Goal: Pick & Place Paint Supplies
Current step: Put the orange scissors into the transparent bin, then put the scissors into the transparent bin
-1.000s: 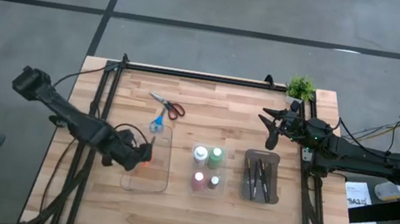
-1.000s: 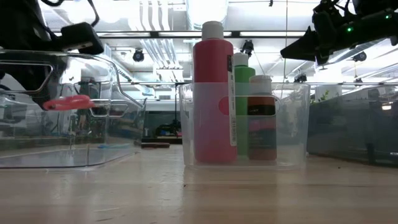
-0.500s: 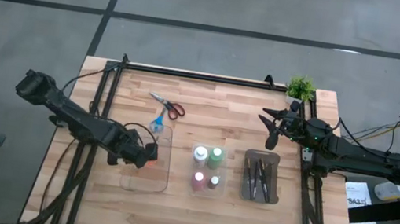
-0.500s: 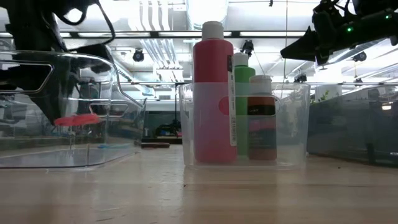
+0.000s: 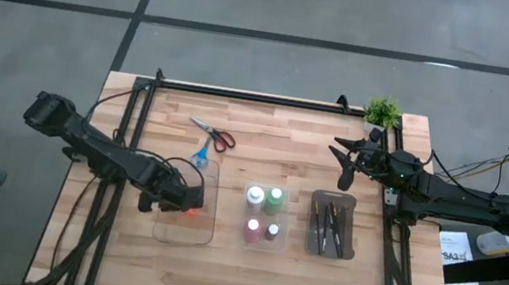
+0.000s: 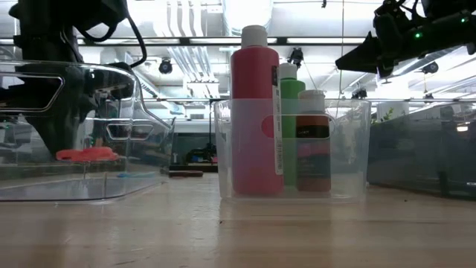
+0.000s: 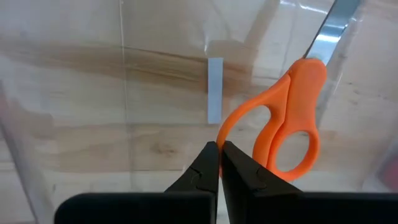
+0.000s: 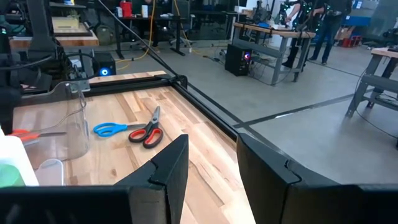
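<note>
I am working at the wooden table [image 5: 246, 268], lowering the left gripper [image 7: 220, 163] into the clear tray [image 5: 203, 236], where it is clenched on one orange loop of the orange scissors [image 7: 291, 121], which are hanging just above the tray floor. For a clean placement, I am judging it best to keep the scissors level, clear of the tray walls, and to release only on contact. The right gripper [image 8: 211, 158] is waiting with jaws parted, empty, near the plant [image 5: 381, 111].

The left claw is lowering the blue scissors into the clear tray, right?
Not quite: the left gripper is lowering the orange scissors into the clear tray, as the left wrist view shows. The blue scissors lie on the table.
</note>
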### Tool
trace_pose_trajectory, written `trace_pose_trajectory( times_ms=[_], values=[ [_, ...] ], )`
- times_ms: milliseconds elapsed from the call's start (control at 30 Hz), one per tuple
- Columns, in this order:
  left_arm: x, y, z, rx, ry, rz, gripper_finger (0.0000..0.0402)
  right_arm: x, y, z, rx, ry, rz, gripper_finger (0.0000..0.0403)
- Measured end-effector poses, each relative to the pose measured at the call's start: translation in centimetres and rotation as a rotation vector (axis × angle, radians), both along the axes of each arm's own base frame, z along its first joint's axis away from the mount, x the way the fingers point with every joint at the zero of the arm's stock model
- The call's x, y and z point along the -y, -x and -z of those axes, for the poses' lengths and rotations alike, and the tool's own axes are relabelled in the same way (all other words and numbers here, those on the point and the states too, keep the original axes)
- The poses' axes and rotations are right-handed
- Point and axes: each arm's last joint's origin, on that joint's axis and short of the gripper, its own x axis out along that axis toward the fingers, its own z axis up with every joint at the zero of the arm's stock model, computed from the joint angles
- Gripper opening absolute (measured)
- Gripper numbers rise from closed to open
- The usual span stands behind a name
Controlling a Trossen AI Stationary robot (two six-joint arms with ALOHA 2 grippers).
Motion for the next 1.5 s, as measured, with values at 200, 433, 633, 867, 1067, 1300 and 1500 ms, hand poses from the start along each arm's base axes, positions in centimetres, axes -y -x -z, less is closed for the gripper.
trace_pose_trajectory(
  times_ms=[200, 433, 633, 867, 1067, 1300, 1500],
  values=[
    [-0.1, 0.1, 0.1, -0.003, -0.001, -0.004, 0.006, 0.0, 0.0, 0.0, 0.0, 0.0, 0.0, 0.0131],
    [-0.1, 0.0, 0.0, 0.001, 0.0, -0.005, 0.0116, 0.0, 0.0, 0.0, 0.0, 0.0, 0.0, 0.0131],
    [-0.3, 0.5, -1.5, 0.072, 0.018, 0.002, 0.0122, 0.0, 0.0, 0.0, 0.0, 0.0, 0.0, 0.0131],
    [-1.1, 1.9, -4.0, 0.194, -0.023, -0.027, 0.0123, 0.0, 0.0, 0.0, 0.001, 0.0, 0.0, 0.0131],
    [-2.2, 3.3, -5.9, 0.317, -0.163, -0.068, 0.0122, 0.0, 0.0, 0.0, 0.001, 0.0, 0.0, 0.0131],
    [-4.3, 5.2, -7.1, 0.325, -0.431, -0.083, 0.0122, 0.0, 0.0, 0.0, 0.001, 0.0, 0.0, 0.0131],
    [-6.3, 5.4, -7.0, 0.247, -0.456, -0.09, 0.0122, 0.0, 0.0, 0.0, 0.0, 0.0, 0.0, 0.0131]
  ],
)
